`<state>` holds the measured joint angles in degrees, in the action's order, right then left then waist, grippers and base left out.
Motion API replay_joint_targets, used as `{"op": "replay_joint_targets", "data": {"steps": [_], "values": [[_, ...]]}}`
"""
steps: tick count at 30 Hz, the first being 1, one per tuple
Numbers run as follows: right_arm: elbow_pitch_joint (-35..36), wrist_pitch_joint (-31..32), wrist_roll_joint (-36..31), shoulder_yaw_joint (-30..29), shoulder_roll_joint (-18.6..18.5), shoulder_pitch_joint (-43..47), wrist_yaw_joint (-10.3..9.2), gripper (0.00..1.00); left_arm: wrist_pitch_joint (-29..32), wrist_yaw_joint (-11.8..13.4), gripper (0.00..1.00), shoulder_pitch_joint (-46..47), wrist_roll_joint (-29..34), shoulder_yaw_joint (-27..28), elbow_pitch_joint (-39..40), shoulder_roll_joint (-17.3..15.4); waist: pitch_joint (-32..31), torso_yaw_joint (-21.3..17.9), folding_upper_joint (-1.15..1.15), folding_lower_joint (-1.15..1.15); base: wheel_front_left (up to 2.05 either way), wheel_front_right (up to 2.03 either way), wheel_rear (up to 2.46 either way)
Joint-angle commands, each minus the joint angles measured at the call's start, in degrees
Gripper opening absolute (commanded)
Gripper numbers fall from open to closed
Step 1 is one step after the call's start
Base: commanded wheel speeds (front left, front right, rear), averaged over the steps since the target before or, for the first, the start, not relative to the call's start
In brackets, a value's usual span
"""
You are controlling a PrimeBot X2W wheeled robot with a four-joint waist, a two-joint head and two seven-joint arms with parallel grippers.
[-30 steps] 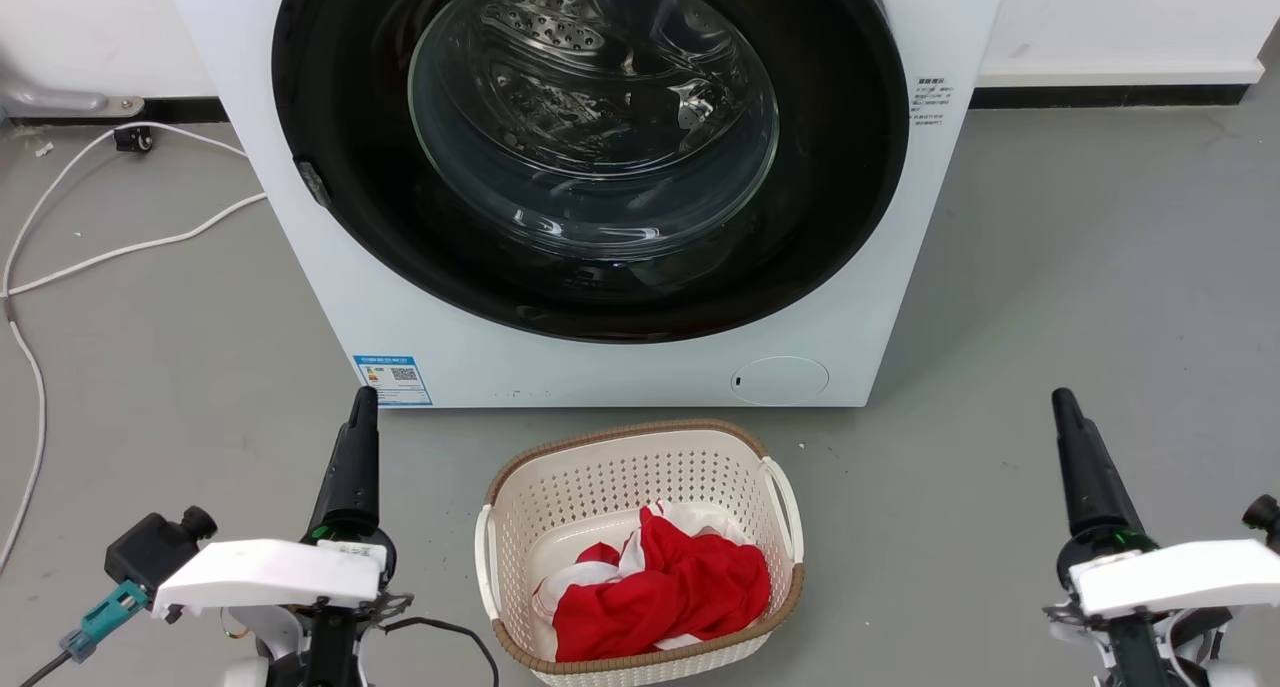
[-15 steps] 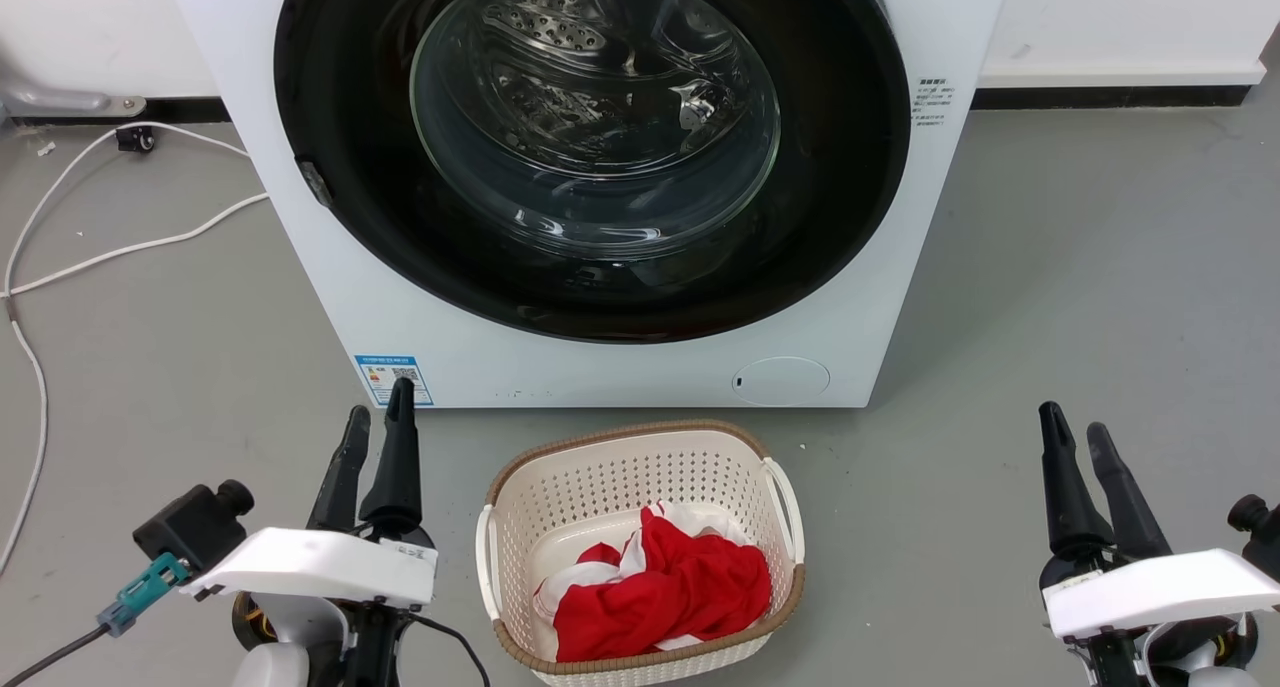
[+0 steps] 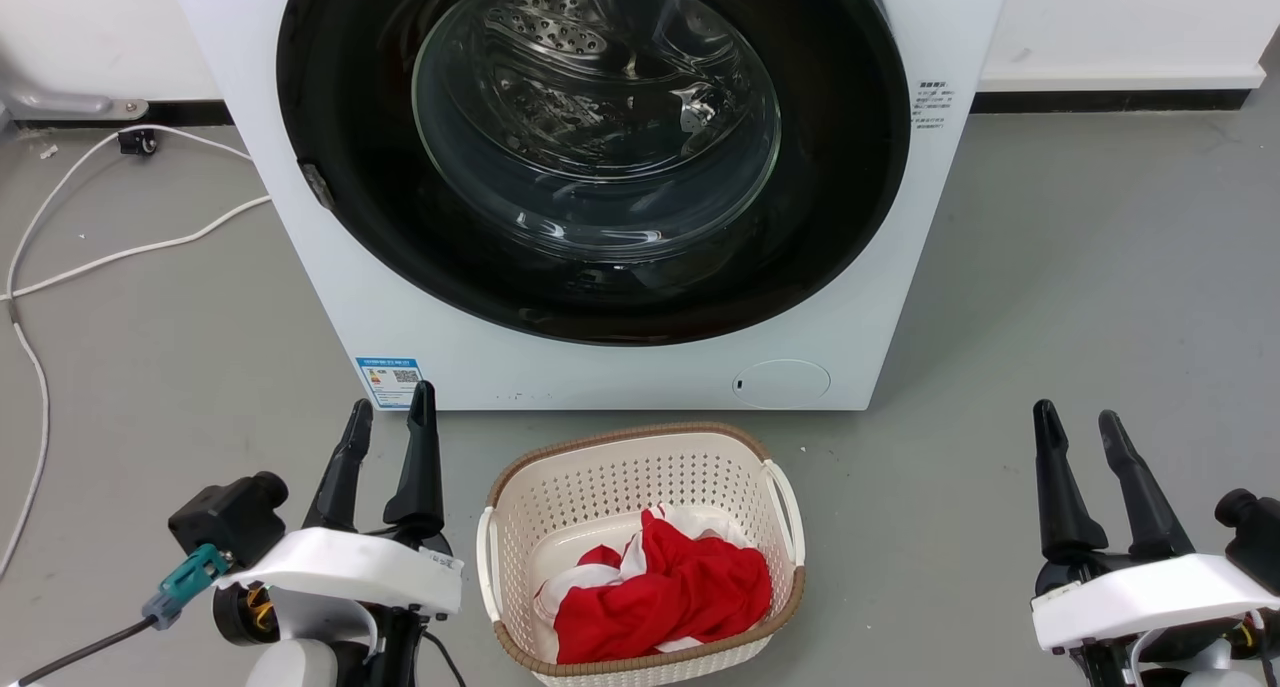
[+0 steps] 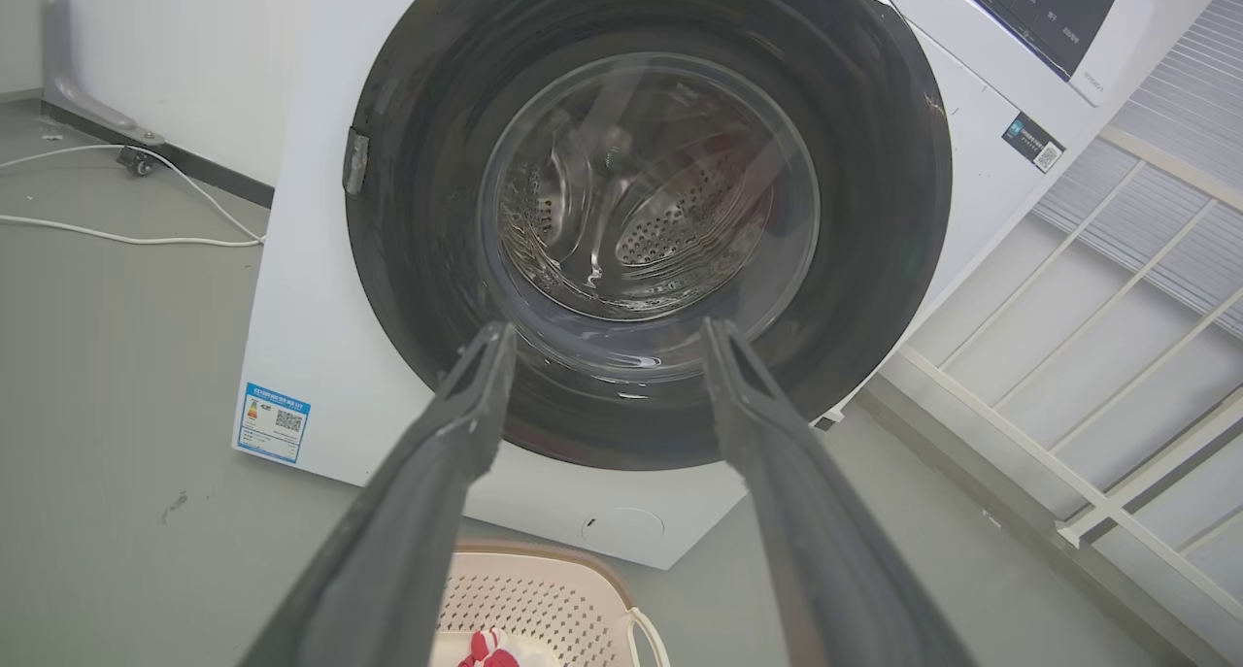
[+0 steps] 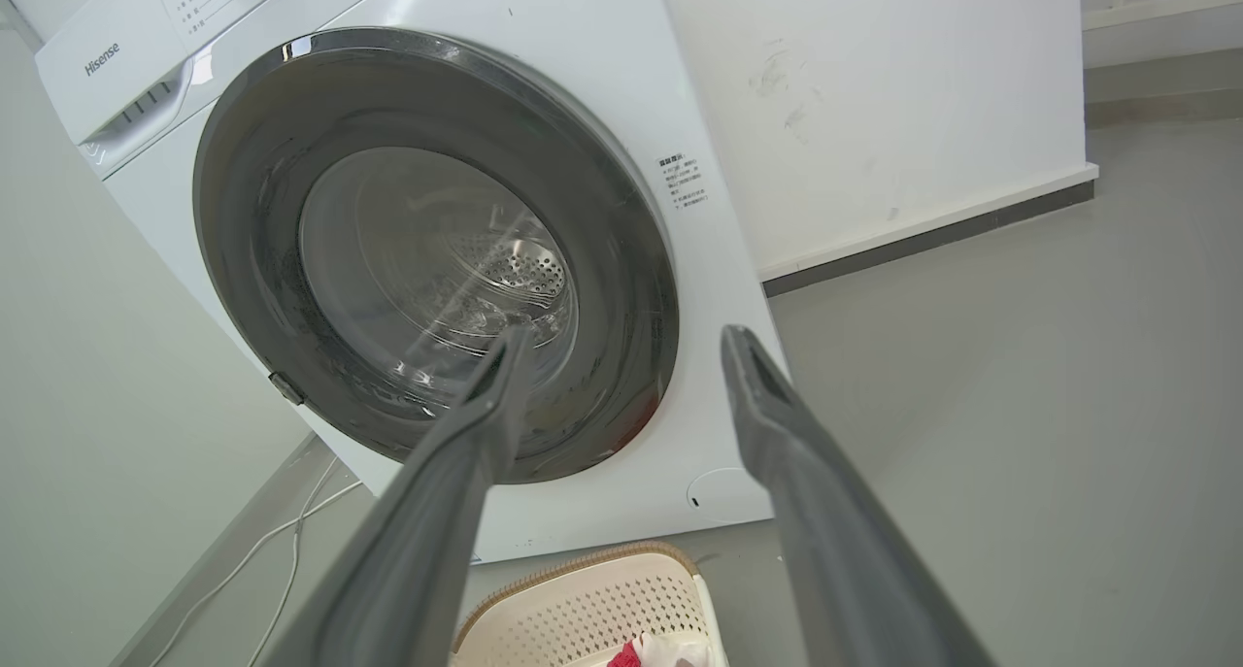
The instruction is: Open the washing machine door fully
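Two grippers at the near edge. Left gripper (image 3: 393,399), near left: fingers parted, holding nothing. Right gripper (image 3: 1076,413), near right: fingers likewise parted and empty. Both are well apart from the machine

One cream basket (image 3: 520,472), between the grippers and just before the machine, holding a red and white cloth (image 3: 660,587)

One washing machine (image 3: 600,372), far centre, white. It has a blue sticker (image 3: 390,380) low on its left and a round cap (image 3: 780,380) low on its right

One washing machine door (image 3: 830,217), glossy black with a glass bowl at centre. It lies flush against the machine front, closed, with a small grey catch (image 3: 316,185) at its left edge

One white cable (image 3: 120,252), far left on the floor

Progress, as judged: nothing done, door untouched. Left to do: reach the door's edge, take hold, release it and swing it wide
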<state>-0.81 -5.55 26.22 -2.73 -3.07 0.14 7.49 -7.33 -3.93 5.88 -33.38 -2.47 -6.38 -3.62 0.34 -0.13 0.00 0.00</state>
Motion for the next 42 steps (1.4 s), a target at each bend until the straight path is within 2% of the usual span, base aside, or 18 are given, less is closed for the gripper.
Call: {"op": "replay_joint_targets", "data": {"steps": [1,26,42], "values": [[1.2,-0.3,-1.8,0.1,0.0,0.0,0.00,1.00,-0.6,0.4,1.00,1.1,1.8,-0.3,0.5,-0.6,0.0,0.0,0.00,0.00,0.00,0.00,0.00],[3.9,-0.5,-17.3,0.0,0.1,1.6,0.00,1.00,-4.0,3.1,1.00,1.6,16.2,-3.5,-0.2,-2.4,-0.1,0.0,0.00,0.00,0.00,0.00,0.00],[4.1,-1.9,-24.2,0.5,0.2,2.0,-0.01,1.00,-5.8,4.8,1.00,1.6,23.7,-4.6,0.0,-2.9,0.0,0.1,0.00,0.00,0.00,0.00,0.00]]}}
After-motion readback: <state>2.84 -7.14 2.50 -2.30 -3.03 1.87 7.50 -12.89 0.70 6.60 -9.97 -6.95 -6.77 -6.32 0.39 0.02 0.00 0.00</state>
